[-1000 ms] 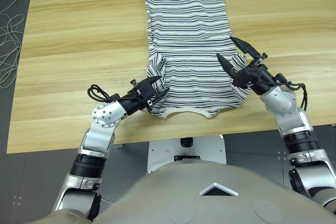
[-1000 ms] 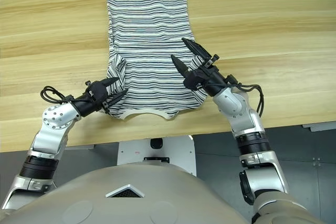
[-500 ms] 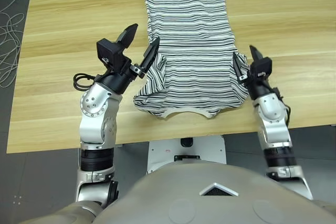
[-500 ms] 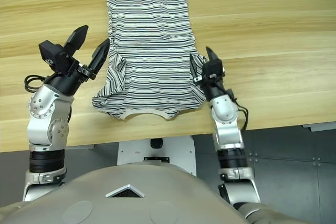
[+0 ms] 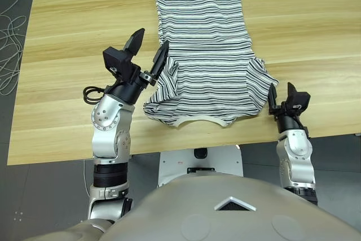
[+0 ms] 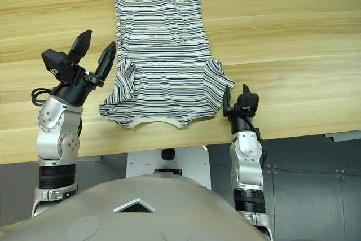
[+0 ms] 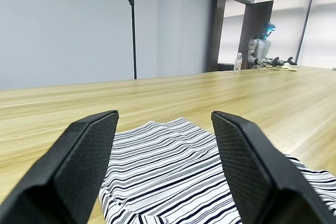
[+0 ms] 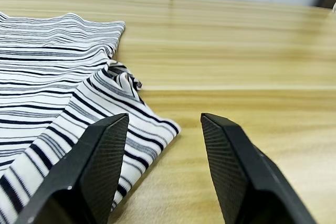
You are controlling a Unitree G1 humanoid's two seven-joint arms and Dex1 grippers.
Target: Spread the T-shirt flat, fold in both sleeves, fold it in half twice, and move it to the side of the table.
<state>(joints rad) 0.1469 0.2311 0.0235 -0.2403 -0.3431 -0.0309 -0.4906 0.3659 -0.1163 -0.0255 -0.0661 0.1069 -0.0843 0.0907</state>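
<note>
T-shirt (image 5: 206,55), striped | mid-counter (image 5: 84,15), neckline at near edge, hem toward far edge, long axis near-to-far | left gripper (image 5: 152,38) spread wide, raised at shirt's left | right gripper (image 5: 281,86) parted, near edge, shirt's right

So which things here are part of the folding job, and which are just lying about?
Job: striped T-shirt, table, left tool, right tool, both open.
Lying about: cables on the floor, bottle and another robot far behind.
</note>
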